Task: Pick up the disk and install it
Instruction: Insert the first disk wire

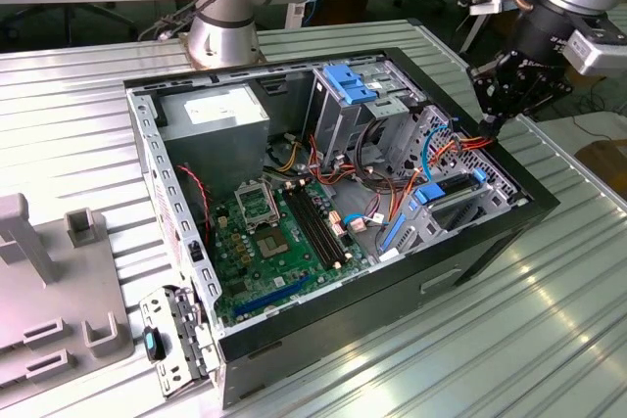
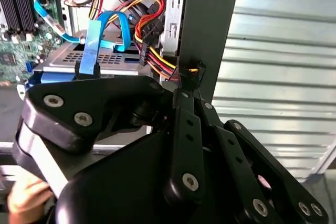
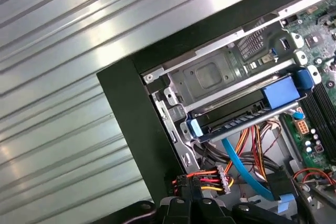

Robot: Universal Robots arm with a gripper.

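One ribbed bench (image 1: 549,340) carries an open computer case (image 1: 323,340). Disk (image 3: 247,115) sits slotted in the case's bay, by the case corner nearest the bench edge at the exterior view's right. End effector (image 2: 189,74) looks clenched on power plug (image 3: 203,182) near it. Disk likely rigid, dense, shock-sensitive; grip blue carrier rail (image 3: 281,94).
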